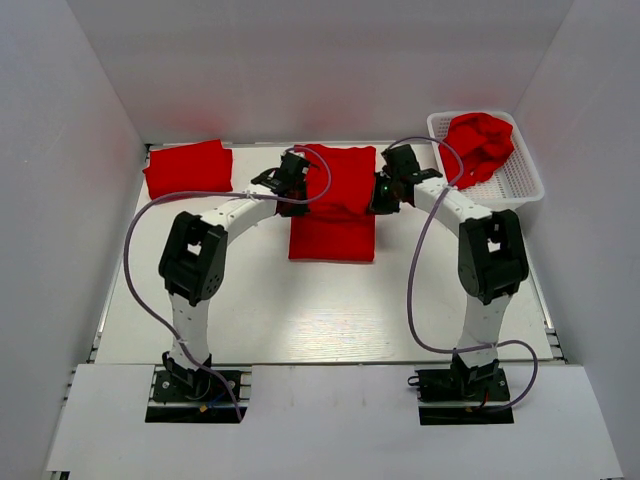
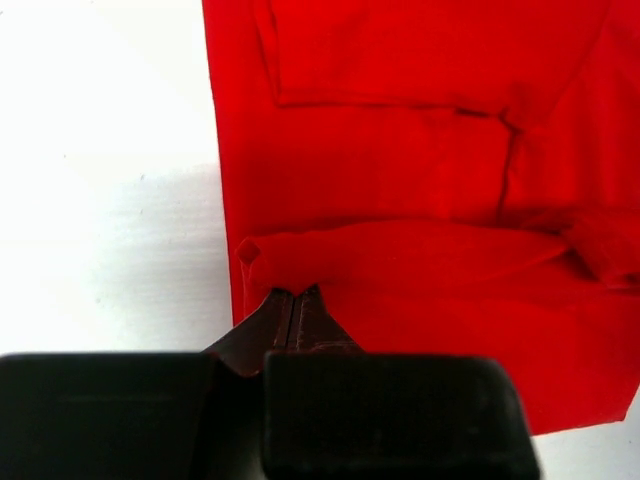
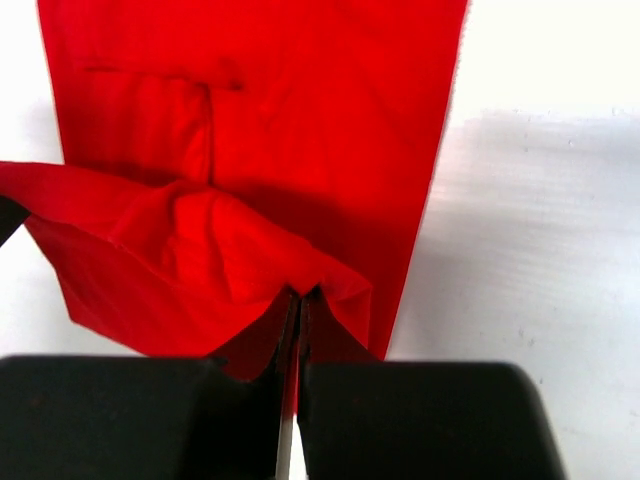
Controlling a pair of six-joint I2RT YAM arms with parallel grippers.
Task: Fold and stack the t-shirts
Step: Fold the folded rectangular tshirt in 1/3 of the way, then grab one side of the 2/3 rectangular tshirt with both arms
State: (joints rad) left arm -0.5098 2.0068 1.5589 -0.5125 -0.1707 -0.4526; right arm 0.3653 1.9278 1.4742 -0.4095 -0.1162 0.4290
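Left claw: my two fingers are pressed together with no gap between the tips. They pinch the edge of the middle t-shirt on its left side, where a small roll of red cloth bunches just ahead of the tips. In the left wrist view the cloth beyond lies flat in several layers, crossed by fold lines and a seam.

Right claw: my fingers are likewise clamped tight, with only a thin slit between them. They grip the same shirt on its right side. Here the pinched cloth rises off the layers below as a loose, peaked flap, and it casts a shadow on the flat panel beneath it.

Middle t-shirt: it lies on the white table, between my two claws and towards the far wall. It is a narrow, long strip, with its near end squared off on the table.

Folded t-shirt: a flat red rectangle at the far left corner, well apart from both claws.

Basket: white mesh, at the far right corner, just beside my right arm. It holds a crumpled t-shirt, heaped above the rim; I cannot tell whether more than one lies in it.
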